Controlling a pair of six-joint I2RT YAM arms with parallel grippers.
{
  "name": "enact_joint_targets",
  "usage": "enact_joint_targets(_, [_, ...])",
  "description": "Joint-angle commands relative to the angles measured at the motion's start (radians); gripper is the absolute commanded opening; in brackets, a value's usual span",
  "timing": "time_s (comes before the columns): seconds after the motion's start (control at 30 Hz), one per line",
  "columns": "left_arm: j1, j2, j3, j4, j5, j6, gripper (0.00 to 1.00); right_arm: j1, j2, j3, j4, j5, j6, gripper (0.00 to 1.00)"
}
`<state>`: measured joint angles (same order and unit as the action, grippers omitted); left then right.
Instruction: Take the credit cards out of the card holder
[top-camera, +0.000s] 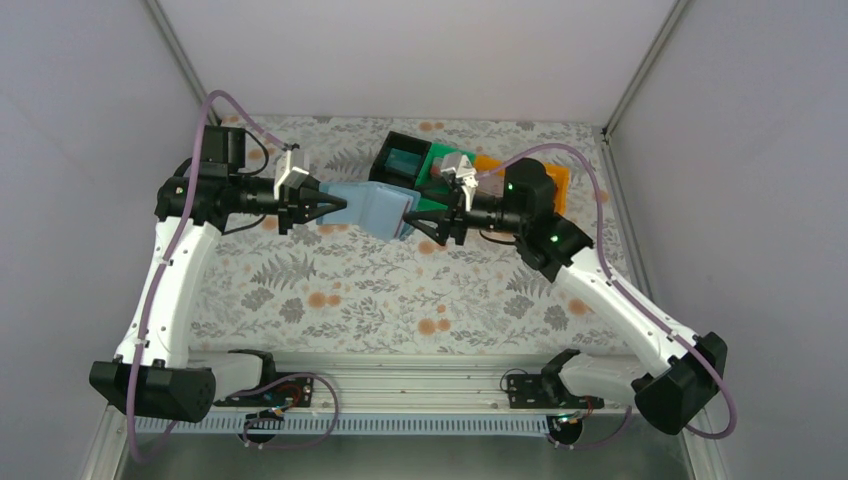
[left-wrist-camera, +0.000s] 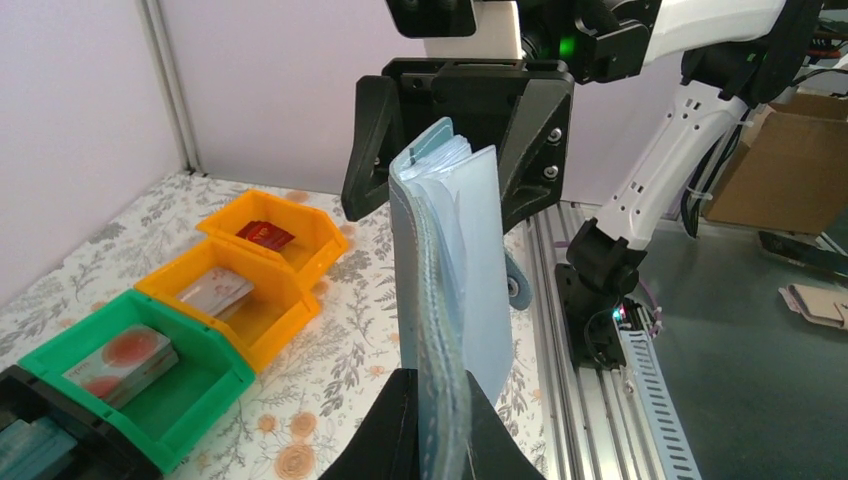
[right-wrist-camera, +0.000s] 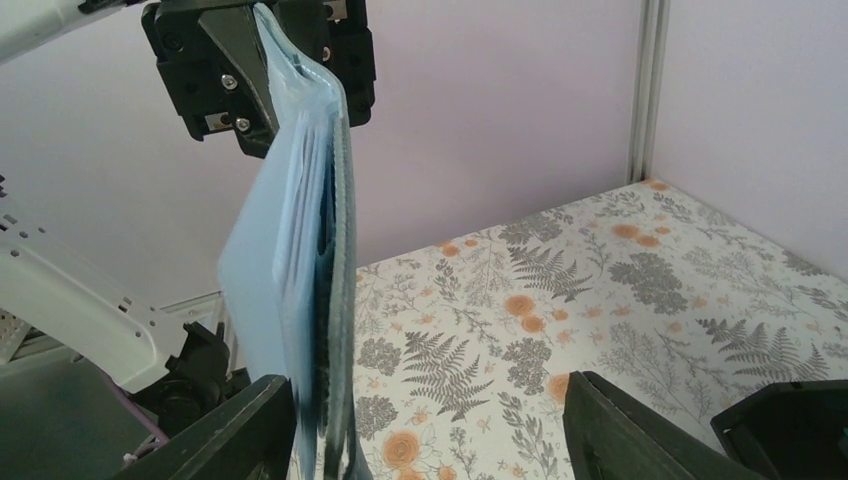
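LEFT GRIPPER (top-camera: 336, 207): clenched on one end of card holder (top-camera: 372, 208) | RIGHT GRIPPER (top-camera: 425, 220): jaws released and spread wide at the holder's opposite end, one finger just beside it | CARD HOLDER: suspended above table (top-camera: 400, 300), between both grippers | CREDIT CARDS (left-wrist-camera: 122, 357): still in the card holder.

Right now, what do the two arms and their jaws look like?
Both the left arm and right arm have white links between black joint housings, with black bases on a silver rail. A mauve cable loops along each. The jaws are black, wedge-shaped plastic. Small green lights glow on the right arm.
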<state>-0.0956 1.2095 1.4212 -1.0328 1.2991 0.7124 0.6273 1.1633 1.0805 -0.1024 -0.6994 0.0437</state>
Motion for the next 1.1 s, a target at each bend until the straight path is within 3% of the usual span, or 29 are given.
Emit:
enact_joint_targets(0.0, [-0.006,-0.021,0.002,0.004,0.056,0.029,0.02,-0.008,0.03,0.042,0.014,-0.012,0.025,0.67])
enact_joint_targets(0.33, [-0.015,-0.015,-0.006,0.018,0.059,0.017,0.02,0.039,0.124,0.089,0.094,-0.068,0.059,0.59])
enact_joint_targets(0.4, [-0.016,-0.013,-0.011,0.028,0.058,0.006,0.02,0.058,0.139,0.099,0.105,-0.08,0.057,0.51])
enact_joint_targets(0.53, [-0.02,-0.012,-0.028,0.055,0.049,-0.023,0.03,0.083,0.171,0.129,0.107,-0.099,0.059,0.23])
enact_joint_targets(0.63, [-0.022,-0.014,-0.057,0.124,0.003,-0.091,0.02,0.104,0.18,0.139,0.123,-0.11,0.075,0.12])
enact_joint_targets(0.73, [-0.027,-0.015,-0.089,0.239,-0.132,-0.231,0.04,0.116,0.193,0.158,0.119,-0.068,0.125,0.04])
enact_joint_targets(0.77, [-0.029,-0.013,-0.091,0.262,-0.192,-0.263,0.15,0.118,0.203,0.172,0.103,-0.035,0.141,0.04])
enact_joint_targets(0.9, [-0.042,-0.011,-0.059,0.235,-0.283,-0.236,0.76,0.12,0.233,0.215,0.034,0.114,0.238,0.04])
enact_joint_targets(0.97, [-0.052,-0.014,-0.037,0.226,-0.303,-0.234,0.87,0.121,0.247,0.234,-0.005,0.198,0.287,0.04])
enact_joint_targets(1.07, [-0.112,-0.008,-0.036,0.256,-0.417,-0.259,0.96,0.137,0.255,0.244,-0.003,0.25,0.325,0.04])
